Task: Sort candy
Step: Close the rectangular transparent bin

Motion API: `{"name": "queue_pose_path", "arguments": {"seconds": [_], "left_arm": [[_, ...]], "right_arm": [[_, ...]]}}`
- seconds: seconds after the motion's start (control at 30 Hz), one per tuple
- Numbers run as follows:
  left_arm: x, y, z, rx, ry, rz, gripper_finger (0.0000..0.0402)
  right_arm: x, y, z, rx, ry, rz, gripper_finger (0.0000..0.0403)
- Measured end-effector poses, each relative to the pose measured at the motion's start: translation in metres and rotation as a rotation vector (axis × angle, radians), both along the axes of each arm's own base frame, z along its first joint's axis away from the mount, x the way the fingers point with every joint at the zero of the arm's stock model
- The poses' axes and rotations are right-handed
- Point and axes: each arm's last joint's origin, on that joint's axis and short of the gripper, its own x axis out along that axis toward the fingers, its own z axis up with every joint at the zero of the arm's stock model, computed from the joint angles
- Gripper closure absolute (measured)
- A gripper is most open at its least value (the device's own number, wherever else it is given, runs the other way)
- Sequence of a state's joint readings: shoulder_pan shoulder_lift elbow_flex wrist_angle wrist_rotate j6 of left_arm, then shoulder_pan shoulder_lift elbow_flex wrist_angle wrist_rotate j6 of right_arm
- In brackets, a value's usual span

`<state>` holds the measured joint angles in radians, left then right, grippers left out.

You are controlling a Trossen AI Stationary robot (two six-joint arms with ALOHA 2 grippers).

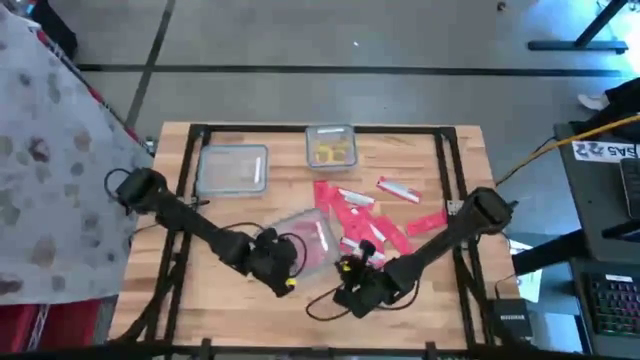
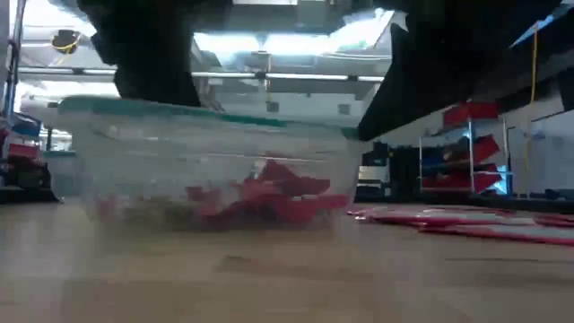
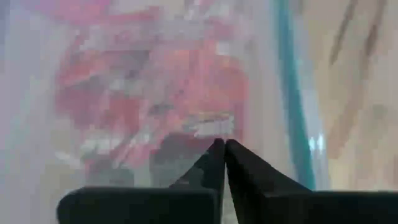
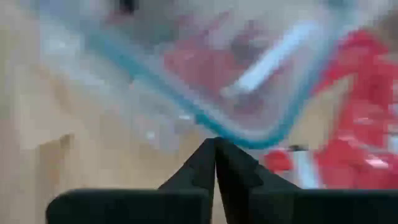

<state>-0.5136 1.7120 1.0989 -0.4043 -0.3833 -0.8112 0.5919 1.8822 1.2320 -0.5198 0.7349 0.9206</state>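
- Surface first: you're on a light wood butcher-block table (image 1: 230, 300) with a dark frame around it; grey floor beyond its far edge.
- Room in the low view: bright ceiling lights, shelving with red bins (image 2: 466, 148) off to one side, all soft-focus.
- Beside the table on the right arm's side you've got a dark desk with a keyboard (image 1: 612, 300) and a yellow cable (image 1: 560, 140). A patterned grey cloth (image 1: 50, 150) covers the left arm's side.
- Writing: a white tag near the desk edge (image 1: 605, 150) carries characters, not readable. White strips on some packets, text too small to tell.
- Left gripper (image 1: 283, 268): fingers pinched together, holding nothing. It sits right at the clear tub (image 1: 300, 240) with a teal rim; the left wrist view shows red packets inside the tub just ahead of the fingertips.
- Right gripper (image 1: 352, 272): fingers also pressed closed, empty. Same tub's teal corner is just ahead of the tips, with loose packets beside it.
- Candy (image 1: 365, 220): flat red/pink rectangular packets, some with a white stripe, scattered loose just beyond the right gripper toward the far edge. More red ones lie inside the tub between the two grippers.
- Yellow pieces (image 1: 331, 150) sit in a second tub at the far edge, well apart from both grippers.
- Third tub (image 1: 232, 168) is next to that one; contents can't be made out.
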Motion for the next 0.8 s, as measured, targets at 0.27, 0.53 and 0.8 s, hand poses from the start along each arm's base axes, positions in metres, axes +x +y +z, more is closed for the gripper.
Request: {"name": "queue_pose_path", "arguments": {"seconds": [0.27, 0.53, 0.8], "left_arm": [[0.004, 0.0, 0.001, 0.007, -0.04, -0.007, 0.0401], [0.01, 0.002, -0.009, 0.04, -0.038, 0.021, 0.0401], [0.017, 0.002, -0.03, 0.002, 0.04, 0.012, 0.0401]], "right_arm": [[-0.006, 0.013, 0.019, 0.122, -0.036, 0.097, 0.0403], [0.016, 0.031, 0.006, 0.296, -0.089, 0.297, 0.0403], [0.038, 0.007, -0.025, 0.278, -0.054, 0.175, 0.0403]]}}
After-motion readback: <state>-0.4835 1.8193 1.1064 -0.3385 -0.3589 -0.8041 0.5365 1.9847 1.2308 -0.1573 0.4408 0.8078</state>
